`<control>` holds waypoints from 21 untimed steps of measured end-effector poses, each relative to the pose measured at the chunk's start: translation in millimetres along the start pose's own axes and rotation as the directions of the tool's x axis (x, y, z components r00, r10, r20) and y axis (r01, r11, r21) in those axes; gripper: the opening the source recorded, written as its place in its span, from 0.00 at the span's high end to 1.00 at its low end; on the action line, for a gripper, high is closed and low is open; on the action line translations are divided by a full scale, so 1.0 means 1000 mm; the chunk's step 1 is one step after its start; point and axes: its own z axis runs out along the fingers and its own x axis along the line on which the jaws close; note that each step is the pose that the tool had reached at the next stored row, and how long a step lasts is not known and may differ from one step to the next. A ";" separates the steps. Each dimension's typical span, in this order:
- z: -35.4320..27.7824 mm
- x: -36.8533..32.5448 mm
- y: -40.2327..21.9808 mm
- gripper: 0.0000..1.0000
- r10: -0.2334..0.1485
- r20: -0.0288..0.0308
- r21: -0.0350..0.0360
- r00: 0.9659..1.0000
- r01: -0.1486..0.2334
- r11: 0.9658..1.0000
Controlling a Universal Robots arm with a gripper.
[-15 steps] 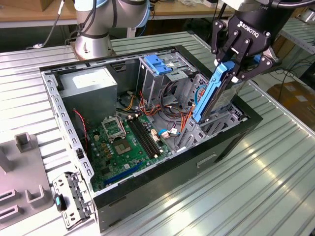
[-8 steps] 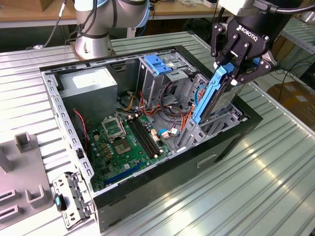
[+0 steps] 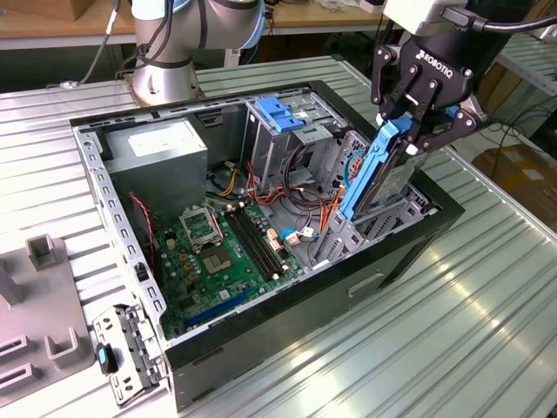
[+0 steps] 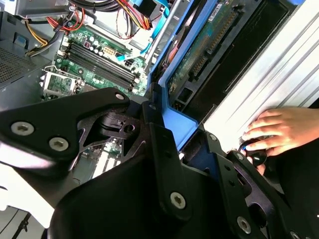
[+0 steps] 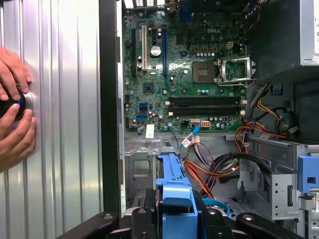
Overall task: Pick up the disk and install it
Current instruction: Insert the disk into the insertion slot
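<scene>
My gripper (image 3: 418, 129) is shut on the disk (image 3: 388, 178), a silver-grey drive with blue side rails. The disk hangs tilted, its lower end dipping into the drive bay (image 3: 396, 218) at the open computer case's end on the exterior view's right. In the second wrist view the black fingers (image 4: 162, 149) clamp the blue rail, and the disk's green circuit-board underside (image 4: 207, 47) faces the camera. In the first wrist view the disk's blue rail end (image 5: 174, 191) sits between the finger bases, above the bay's metal frame.
Inside the case (image 3: 287, 313) lie the motherboard (image 3: 218, 252), a grey power supply box (image 3: 157, 152), a cage with a blue latch (image 3: 278, 113) and loose cables (image 3: 300, 196). A person's hands (image 5: 15, 109) rest on a round knob on the ribbed table (image 3: 452, 322) beside the case.
</scene>
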 end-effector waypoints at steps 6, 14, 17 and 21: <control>0.0102 0.0000 0.0001 0.63 0.000 0.000 -0.001 1.000 0.000 1.000; 0.0241 0.0002 0.0002 0.63 0.000 0.000 -0.004 1.000 0.000 1.000; 0.0295 0.0002 0.0002 0.63 0.000 0.000 -0.004 1.000 0.000 1.000; 0.0364 0.0003 0.0003 0.63 0.000 0.000 -0.004 1.000 0.000 1.000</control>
